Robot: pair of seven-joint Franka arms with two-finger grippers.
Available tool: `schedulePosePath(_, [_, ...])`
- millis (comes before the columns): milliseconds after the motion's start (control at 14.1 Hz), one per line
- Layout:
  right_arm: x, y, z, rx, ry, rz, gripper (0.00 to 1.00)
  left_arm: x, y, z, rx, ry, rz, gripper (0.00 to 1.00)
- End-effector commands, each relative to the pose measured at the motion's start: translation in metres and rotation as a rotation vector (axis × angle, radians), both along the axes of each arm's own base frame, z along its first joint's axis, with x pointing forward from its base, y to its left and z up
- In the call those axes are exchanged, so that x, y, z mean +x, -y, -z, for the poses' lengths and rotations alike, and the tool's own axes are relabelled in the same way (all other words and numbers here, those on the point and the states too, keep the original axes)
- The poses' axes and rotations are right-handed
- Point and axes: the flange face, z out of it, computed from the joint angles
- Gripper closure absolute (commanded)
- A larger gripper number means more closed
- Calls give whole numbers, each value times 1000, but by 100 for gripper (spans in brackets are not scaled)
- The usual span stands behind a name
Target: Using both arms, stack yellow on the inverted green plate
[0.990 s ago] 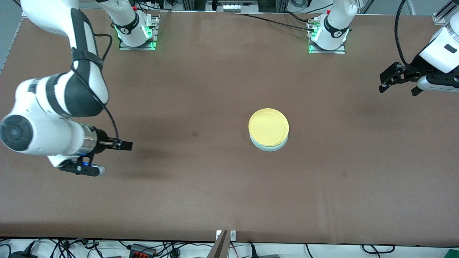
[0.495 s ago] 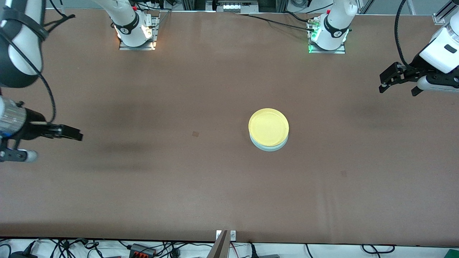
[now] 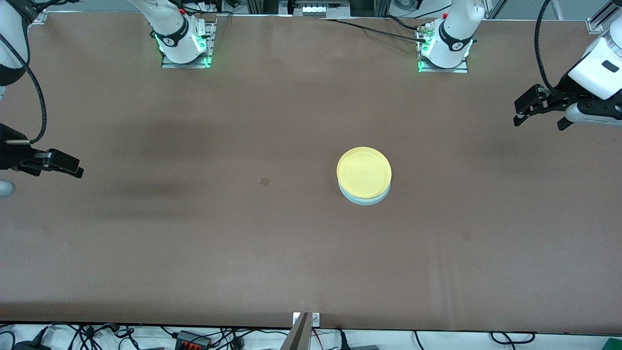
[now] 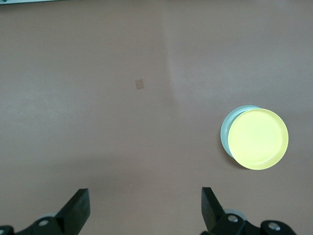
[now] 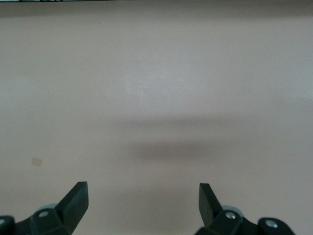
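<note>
The yellow plate point(image 3: 364, 172) rests rim-up on top of the pale green plate point(image 3: 365, 201), of which only a thin crescent shows under it, near the middle of the table. In the left wrist view the yellow plate point(image 4: 258, 139) covers most of the green plate point(image 4: 225, 130). My left gripper point(image 3: 538, 121) hangs open over the left arm's end of the table, well apart from the stack, with nothing between its fingers point(image 4: 143, 193). My right gripper point(image 3: 73, 167) is open and holds nothing over the right arm's end of the table point(image 5: 142, 187).
The brown table top point(image 3: 272, 253) carries a small dark square mark point(image 3: 265, 182) beside the stack, toward the right arm's end. The two arm bases point(image 3: 184, 43) point(image 3: 444, 48) stand along the edge farthest from the front camera. Cables lie past the nearest edge.
My right arm has drawn back toward its own end of the table, away from the plates, its gripper still open. The left arm and the stack have not moved.
</note>
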Motion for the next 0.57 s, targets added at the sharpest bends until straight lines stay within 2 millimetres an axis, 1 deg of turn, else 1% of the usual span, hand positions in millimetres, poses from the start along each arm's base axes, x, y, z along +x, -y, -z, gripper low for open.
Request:
schedulePosePath(0, [-24,3,-4,-22,9,-51,0,2,1,-4,20,-4,13,0])
schedulePosePath(212, [-31,8,1,-26,-51,-27,0,2,1,-4,20,-4,12,0])
schedulePosePath(354, [-42,6,-5,-30,-64,-24,0,2,1,-4,20,-5,10,0])
schedulePosePath(424, [-54,3,-6,-33,-70,-17,0,2,1,-4,20,-5,10,0])
schedulePosePath(495, [-67,2,-2,-38,-75,-5,0,2,1,-4,20,-5,10,0])
